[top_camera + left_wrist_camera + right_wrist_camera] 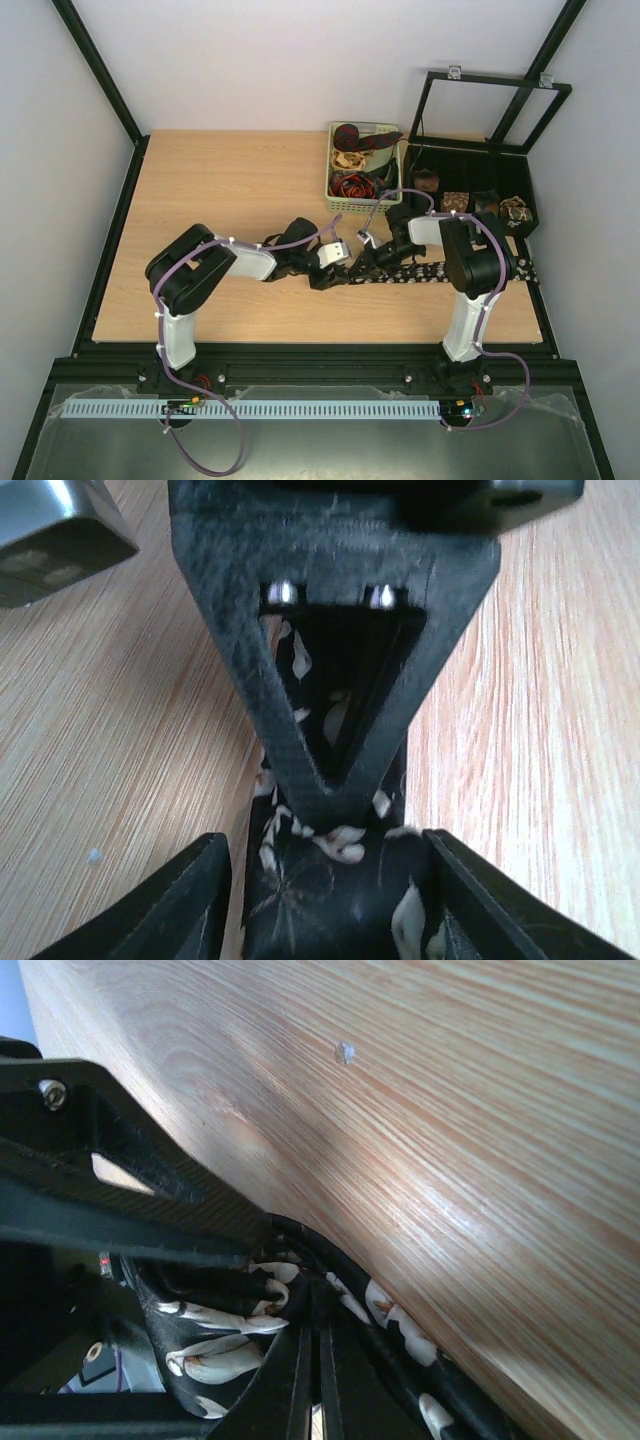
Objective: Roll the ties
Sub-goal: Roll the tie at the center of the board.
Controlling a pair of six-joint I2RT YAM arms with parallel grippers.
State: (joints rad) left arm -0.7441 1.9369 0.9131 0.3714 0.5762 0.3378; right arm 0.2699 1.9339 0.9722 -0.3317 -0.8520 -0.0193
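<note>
A black tie with white speckles (450, 270) lies flat along the table's near right part. Its left end is bunched between both grippers. My right gripper (368, 262) is shut on this bunched end; in the right wrist view its fingers (318, 1305) pinch the fabric (220, 1360), which curls around the tips. My left gripper (335, 272) faces it from the left. In the left wrist view its fingers (325, 845) stand apart on either side of the tie (330, 900), with a sliver of wood showing by the left finger. The right gripper's V-shaped tips (335, 790) press the tie just ahead.
A green basket (330, 170) at the back holds several loose ties in red and beige. A black compartment box (520, 180) with its lid raised (490, 100) stands at the back right and holds small rolled ties (455, 200). A grey metal block (50, 530) shows at the upper left of the left wrist view.
</note>
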